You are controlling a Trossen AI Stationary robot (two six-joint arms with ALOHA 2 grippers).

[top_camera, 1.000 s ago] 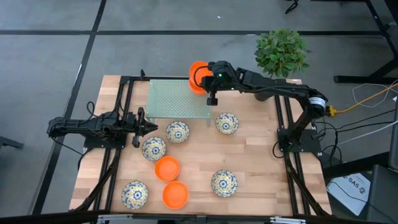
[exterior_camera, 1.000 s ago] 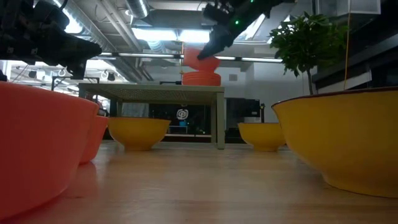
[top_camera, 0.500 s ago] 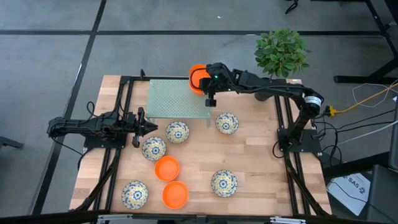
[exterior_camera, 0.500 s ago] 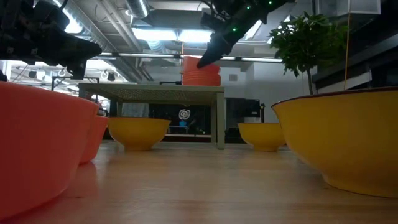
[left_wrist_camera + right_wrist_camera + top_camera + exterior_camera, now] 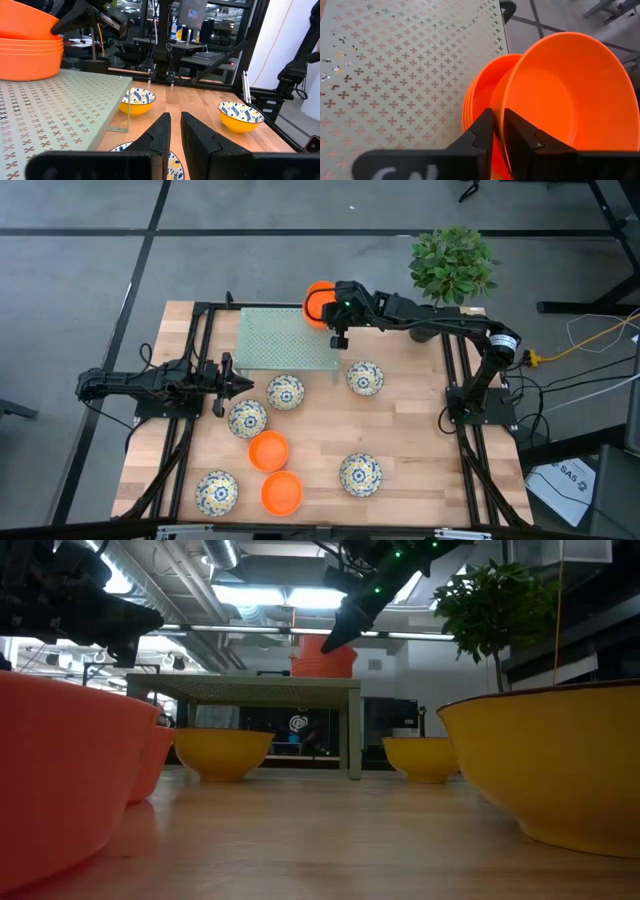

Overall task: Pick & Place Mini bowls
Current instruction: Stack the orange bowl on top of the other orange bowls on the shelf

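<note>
My right gripper [image 5: 338,320] is at the far right corner of the green perforated platform [image 5: 285,338], shut on an orange mini bowl [image 5: 565,90]. Under it, a stack of orange bowls [image 5: 476,102] stands on the platform; the stack also shows in the low view [image 5: 322,664]. Several patterned bowls [image 5: 285,392] and two orange bowls [image 5: 268,450] sit upright on the wooden table. My left gripper [image 5: 224,385] waits shut and empty at the table's left, well above the table near a patterned bowl [image 5: 247,418]. My right gripper pinches the orange bowl's rim [image 5: 506,117] on the side nearest the wrist, one finger inside the bowl and one outside. The fingers slant down from the table's right. The bowl is tilted, and its lower part rests in the top of the stack [image 5: 325,652].
A potted plant [image 5: 452,265] stands at the far right, behind my right arm. More patterned bowls sit at the right [image 5: 365,378], near middle [image 5: 360,473] and near left [image 5: 216,490]. Black frame rails run along both table sides.
My right gripper has gone down a little with the orange bowl. The bowl was tilted just above the stack and now sits on it, still tilted and still held.
</note>
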